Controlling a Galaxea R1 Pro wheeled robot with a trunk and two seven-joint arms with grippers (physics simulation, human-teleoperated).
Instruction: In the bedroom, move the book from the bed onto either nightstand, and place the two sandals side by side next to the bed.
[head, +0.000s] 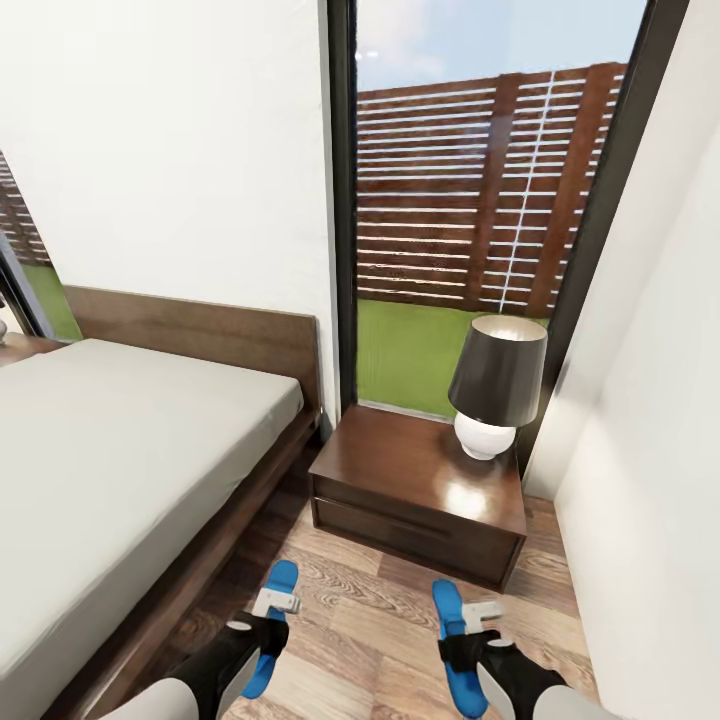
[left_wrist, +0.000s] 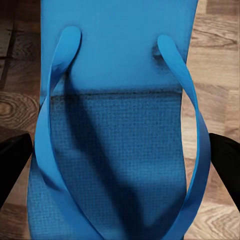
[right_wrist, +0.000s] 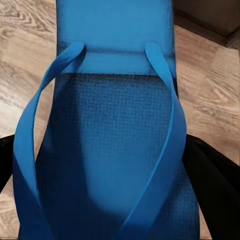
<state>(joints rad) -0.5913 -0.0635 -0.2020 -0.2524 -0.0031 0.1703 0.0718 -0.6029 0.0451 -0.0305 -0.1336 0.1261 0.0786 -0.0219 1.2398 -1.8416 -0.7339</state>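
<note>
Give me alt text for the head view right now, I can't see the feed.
Each gripper holds a blue sandal over the wood-plank floor: the left gripper holds the left sandal close beside the bed, the right gripper holds the right sandal before the dark nightstand. A black-shaded lamp stands on the nightstand, by a tall window.

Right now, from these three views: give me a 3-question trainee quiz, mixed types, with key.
1. True or false: each gripper, left gripper and right gripper, is shut on a blue sandal.
2. Multiple choice: what stands on the nightstand? A) a book B) a lamp C) a sandal
3. Fill in: between the bed and the nightstand, the floor is made of ____ planks.

Key: 1 true: the left sandal and the right sandal each sit between dark fingers. 2 B. 3 wood.
</note>
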